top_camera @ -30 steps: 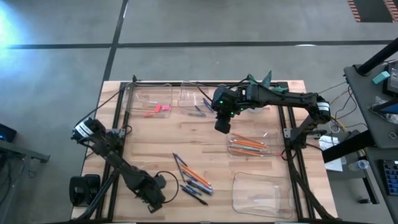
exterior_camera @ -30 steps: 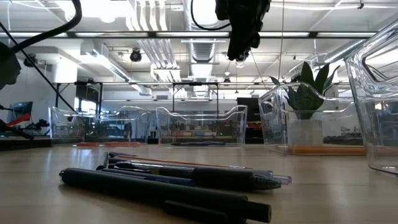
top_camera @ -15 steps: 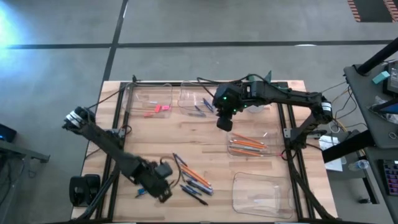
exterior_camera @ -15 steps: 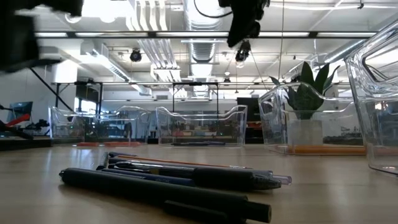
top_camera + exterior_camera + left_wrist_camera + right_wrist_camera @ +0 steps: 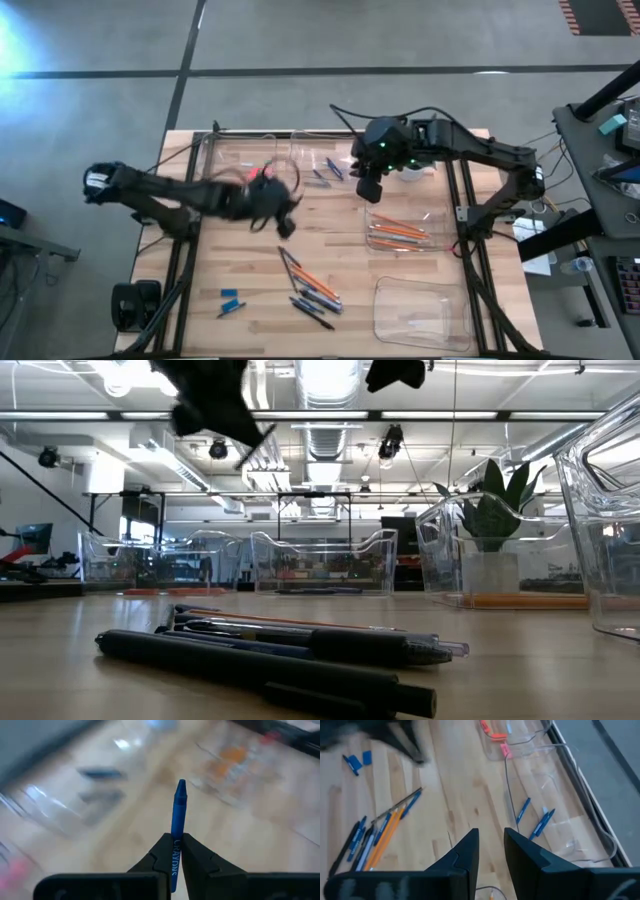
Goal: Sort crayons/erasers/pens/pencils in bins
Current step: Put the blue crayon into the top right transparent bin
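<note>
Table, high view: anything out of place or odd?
Two small blue pieces lie alone near the table's front left, apart from the pile of orange pencils and dark pens. Nothing spilled or damaged.

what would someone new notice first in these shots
First, the left pincer, shut on a blue crayon that sticks up between its fingers, held above the table's middle near the far bins. Next, the loose pile of pens and pencils near the table's front edge. The right pincer hangs open and empty near the far middle bin.
</note>
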Controlling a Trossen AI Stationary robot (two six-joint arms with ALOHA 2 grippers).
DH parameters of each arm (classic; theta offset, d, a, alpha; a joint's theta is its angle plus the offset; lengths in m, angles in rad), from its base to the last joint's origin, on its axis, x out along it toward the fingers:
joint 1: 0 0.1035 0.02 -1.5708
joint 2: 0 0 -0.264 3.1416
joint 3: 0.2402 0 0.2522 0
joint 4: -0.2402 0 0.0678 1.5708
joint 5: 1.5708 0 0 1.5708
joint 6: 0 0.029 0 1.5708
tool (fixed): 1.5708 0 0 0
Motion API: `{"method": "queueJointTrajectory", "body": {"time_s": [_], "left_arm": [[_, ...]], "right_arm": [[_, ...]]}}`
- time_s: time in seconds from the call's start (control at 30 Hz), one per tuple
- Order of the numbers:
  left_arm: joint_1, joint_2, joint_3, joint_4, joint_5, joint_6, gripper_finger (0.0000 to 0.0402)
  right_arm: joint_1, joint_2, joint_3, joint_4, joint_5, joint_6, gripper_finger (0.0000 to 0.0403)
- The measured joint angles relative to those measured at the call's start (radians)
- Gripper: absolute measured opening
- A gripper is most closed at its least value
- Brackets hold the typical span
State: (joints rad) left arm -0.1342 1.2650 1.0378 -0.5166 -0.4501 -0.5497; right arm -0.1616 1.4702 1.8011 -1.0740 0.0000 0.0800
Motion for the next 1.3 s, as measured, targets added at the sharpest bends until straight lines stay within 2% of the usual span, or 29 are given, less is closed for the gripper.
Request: {"method": "queueJointTrajectory", "body": {"time_s": [0.1, 0.2, 0.3, 0.43, 0.73, 0.9, 1.1, 1.3], "left_arm": [[0.154, 0.028, 0.0, 0.126, 0.045, 0.18, 0.001], [0.309, 0.081, 0.0, 0.281, 0.144, 0.292, 0.001], [0.441, 0.157, 0.008, 0.366, 0.25, 0.343, 0.001], [0.55, 0.284, 0.016, 0.382, 0.314, 0.334, 0.001], [0.607, 0.483, 0.098, 0.379, 0.341, 0.298, 0.001], [0.606, 0.563, 0.165, 0.343, 0.411, 0.297, 0.001], [0.604, 0.597, 0.204, 0.319, 0.41, 0.298, 0.001], [0.604, 0.6, 0.211, 0.278, 0.411, 0.309, 0.0014]], "right_arm": [[0.0, -0.018, -0.009, -0.001, 0.001, 0.02, 0.0082], [0.0, -0.03, -0.024, -0.001, 0.004, 0.039, 0.0082], [0.0, -0.031, -0.038, 0.0, 0.006, 0.067, 0.0082], [0.0, -0.021, -0.05, 0.0, 0.05, 0.089, 0.0082], [-0.009, 0.029, -0.052, 0.002, 0.081, -0.005, 0.0082], [-0.019, 0.048, -0.052, 0.002, 0.082, -0.079, 0.0082], [-0.047, 0.056, -0.052, 0.003, 0.082, -0.145, 0.0082], [-0.08, 0.057, -0.052, 0.004, 0.082, -0.145, 0.0082]]}}
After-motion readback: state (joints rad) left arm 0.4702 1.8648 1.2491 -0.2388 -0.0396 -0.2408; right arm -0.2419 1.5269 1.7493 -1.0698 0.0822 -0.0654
